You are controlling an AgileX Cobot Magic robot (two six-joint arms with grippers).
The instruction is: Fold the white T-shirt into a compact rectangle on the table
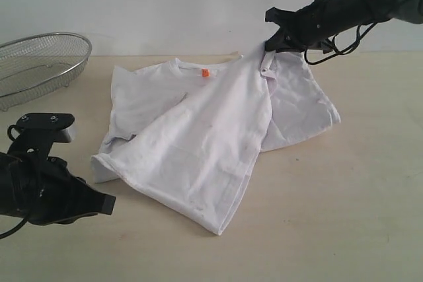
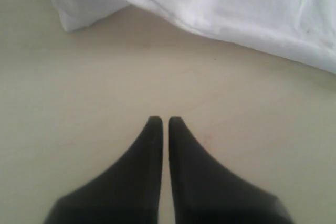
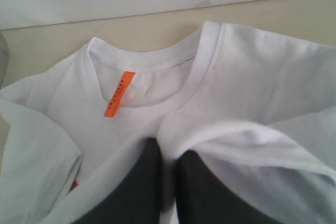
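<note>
A: One pinch carries all the lifted cloth. The right gripper (image 1: 269, 47) is clamped on a thin fold of the white T-shirt (image 1: 198, 137) near the collar and raised off the table (image 1: 350, 203). The rest of the shirt lies spread and partly doubled over beneath it.

B: So what could go wrong?

A: That fold is narrow. If it slips from the jaws during a swing, I'd expect the raised layer to drop in a crumple rather than land with a straight edge.

B: And the left gripper (image 2: 164, 123)?

A: Closed on nothing, over bare table just beside the shirt's near edge. Nothing pins that side, so a pull from the right could drag the whole shirt, perhaps toward the wire-mesh basket (image 1: 39, 57), and skew the crease.

B: The orange neck tag (image 3: 119, 94)?

A: It shows at the collar, a handy centre mark.
</note>
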